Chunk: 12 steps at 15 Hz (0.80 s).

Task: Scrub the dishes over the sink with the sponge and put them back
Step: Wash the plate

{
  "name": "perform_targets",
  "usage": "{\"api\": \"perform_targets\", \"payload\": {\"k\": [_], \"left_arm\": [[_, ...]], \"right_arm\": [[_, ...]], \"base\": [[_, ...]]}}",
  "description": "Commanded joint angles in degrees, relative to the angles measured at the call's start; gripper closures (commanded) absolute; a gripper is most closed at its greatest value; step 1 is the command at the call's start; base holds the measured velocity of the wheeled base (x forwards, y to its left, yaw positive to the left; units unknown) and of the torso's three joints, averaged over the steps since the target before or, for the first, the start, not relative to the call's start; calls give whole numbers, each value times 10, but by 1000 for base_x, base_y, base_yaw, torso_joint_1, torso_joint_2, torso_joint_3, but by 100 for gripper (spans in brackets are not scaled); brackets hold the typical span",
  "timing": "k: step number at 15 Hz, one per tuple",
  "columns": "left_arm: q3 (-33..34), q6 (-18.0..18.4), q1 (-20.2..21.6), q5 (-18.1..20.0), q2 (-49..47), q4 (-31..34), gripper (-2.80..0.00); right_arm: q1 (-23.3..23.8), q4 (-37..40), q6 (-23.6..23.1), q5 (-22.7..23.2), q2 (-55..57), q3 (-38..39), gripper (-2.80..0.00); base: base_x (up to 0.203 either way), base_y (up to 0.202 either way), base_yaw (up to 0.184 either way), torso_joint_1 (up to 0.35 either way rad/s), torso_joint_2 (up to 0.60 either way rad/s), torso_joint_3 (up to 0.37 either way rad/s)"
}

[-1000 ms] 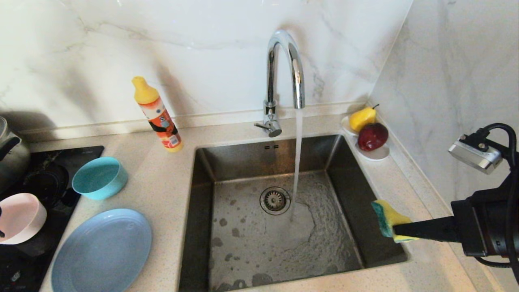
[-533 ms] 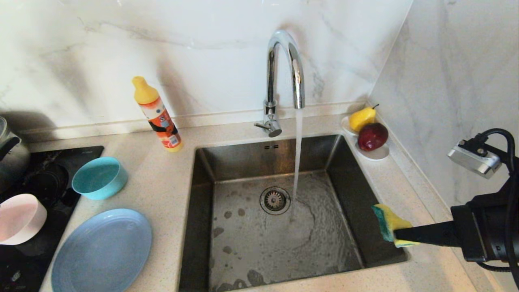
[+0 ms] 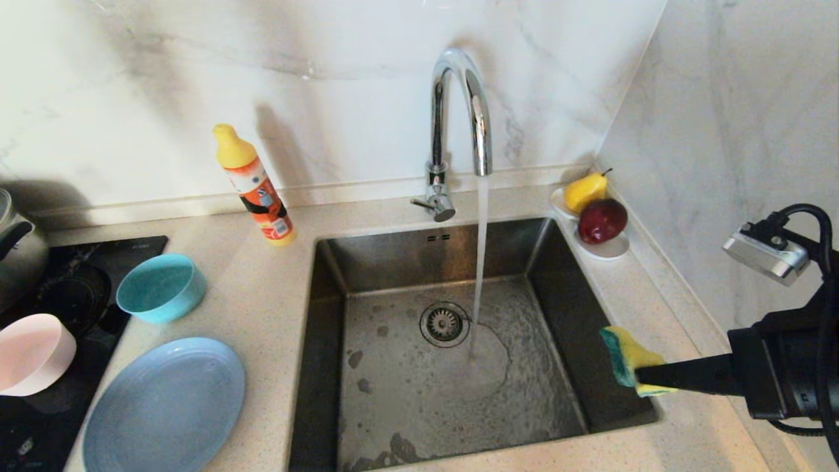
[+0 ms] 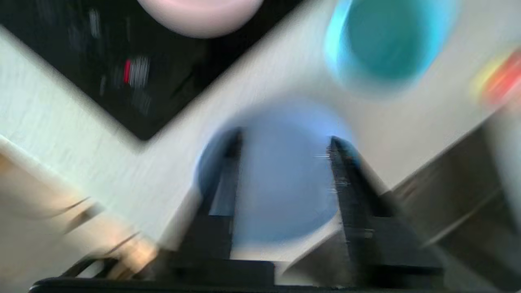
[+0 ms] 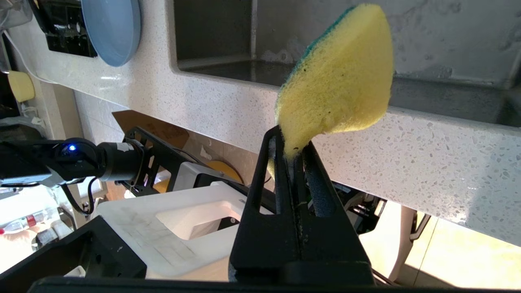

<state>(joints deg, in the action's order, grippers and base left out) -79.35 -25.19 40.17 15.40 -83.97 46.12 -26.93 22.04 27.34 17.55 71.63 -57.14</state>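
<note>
At four o'clock of the sink (image 3: 459, 367), our right gripper (image 3: 645, 379) pinches the sponge (image 3: 626, 360); left fingers (image 4: 232, 171) gape empty above the plate (image 3: 167, 403) (all dishes on the counter (image 3: 262, 308) or stove, scrubbing apparently pending).

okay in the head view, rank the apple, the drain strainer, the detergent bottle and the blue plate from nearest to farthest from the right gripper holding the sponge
From the right gripper, shut on the sponge:
1. Apple, on the saucer in the back right corner.
2. Drain strainer, in the sink floor.
3. Detergent bottle, back left of the sink.
4. Blue plate, far left counter.

Yellow sponge (image 3: 629, 359) above sink (image 3: 393, 255) rim
</note>
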Motion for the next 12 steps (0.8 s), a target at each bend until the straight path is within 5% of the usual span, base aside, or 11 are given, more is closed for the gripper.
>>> {"api": "perform_targets", "payload": {"k": [1,6,7,12], "left_arm": [[60,48,-28,-12,18,15,0],[216,90,-38,-22,-24,-77,0],[233,89,-39,-23,-42,-100,-280],[270,88,-38,-19,-88,-131,-280]], "right_arm": [[-2,2,2,1,0,1,0],[-5,2,3,1,-1,4,0],[-5,2,3,1,-1,5,0],[-5,1,3,0,3,4,0]], "base": [[0,0,0,0,0,0],[0,0,0,0,0,0],[0,0,0,0,0,0],[0,0,0,0,0,0]]}}
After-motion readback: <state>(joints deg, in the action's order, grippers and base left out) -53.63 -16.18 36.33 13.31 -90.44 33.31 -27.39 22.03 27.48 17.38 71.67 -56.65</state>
